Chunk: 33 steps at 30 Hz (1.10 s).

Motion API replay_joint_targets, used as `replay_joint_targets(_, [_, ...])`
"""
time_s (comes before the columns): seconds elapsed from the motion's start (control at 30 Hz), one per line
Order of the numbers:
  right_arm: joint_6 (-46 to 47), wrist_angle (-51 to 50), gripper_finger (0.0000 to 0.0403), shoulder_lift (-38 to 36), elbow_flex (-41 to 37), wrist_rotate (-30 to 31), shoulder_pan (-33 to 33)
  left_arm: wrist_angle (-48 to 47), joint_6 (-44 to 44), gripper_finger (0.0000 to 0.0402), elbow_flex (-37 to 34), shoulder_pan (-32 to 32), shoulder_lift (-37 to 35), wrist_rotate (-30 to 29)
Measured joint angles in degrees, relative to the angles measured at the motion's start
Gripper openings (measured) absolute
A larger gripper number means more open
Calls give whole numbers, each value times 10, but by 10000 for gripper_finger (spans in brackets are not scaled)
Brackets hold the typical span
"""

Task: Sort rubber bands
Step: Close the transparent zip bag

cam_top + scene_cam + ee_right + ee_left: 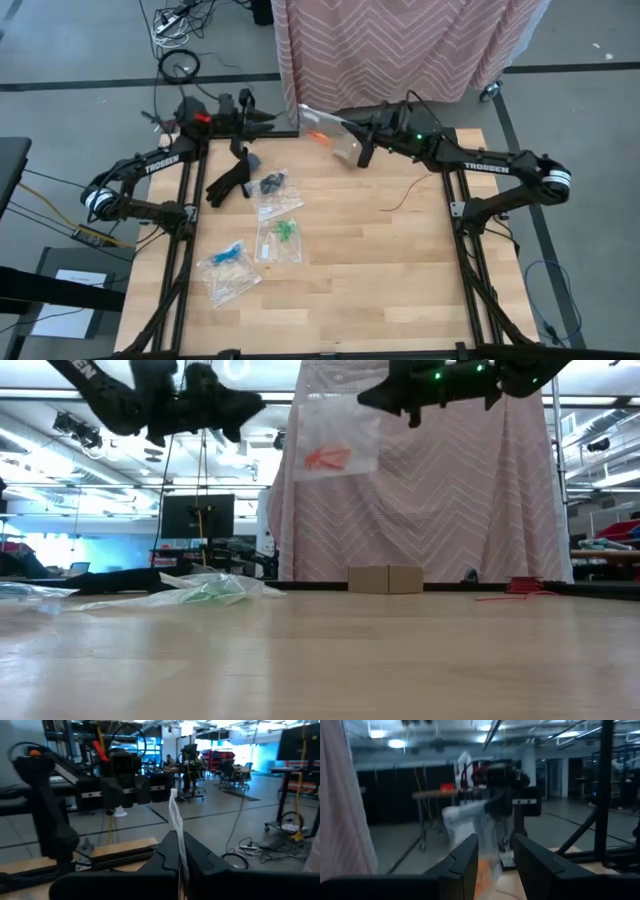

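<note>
At table's far edge, 12 o'clock from centre: clear zip bag (335,138) w/ orange rubber bands (318,137) inside, held up in the air between both arms; in low view it hangs well above the wood, orange loops (327,458) showing through the plastic. Right gripper (360,143): fingers pressed together, pinching one edge of that bag; right wrist view shows the plastic edge (175,820) standing up out of the closed fingers (167,852). Left gripper (283,122): at the bag's opposite edge, approx 11 o'clock of table; fingers (465,857) part spread w/ plastic and orange colour in the gap between them; cannot tell if the pads touch the bag. On wooden table (380,270), left half, approx 9 o'clock from centre: bag w/ black bands (272,184); next toward the near edge, bag w/ green bands (285,230); then bag w/ blue bands (229,254), approx 8 o'clock. Black glove-like item (230,182) just beside the black-band bag. Thin red wire (412,195) on right half, approx 2 o'clock. Beyond far edge: pink zigzag cloth (400,45).
</note>
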Motion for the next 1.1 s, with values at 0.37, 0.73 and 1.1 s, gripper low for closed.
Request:
replay_joint_targets(0.37, [-6,-10,0,0,0,6,64,15,14,141,-18,-32,17,30])
replay_joint_targets(0.73, [-7,-7,0,0,0,6,83,32,11,143,-18,-65,30,24])
replay_joint_targets(1.1, [-7,-20,0,0,0,7,104,49,1,143,-18,-83,30,-6])
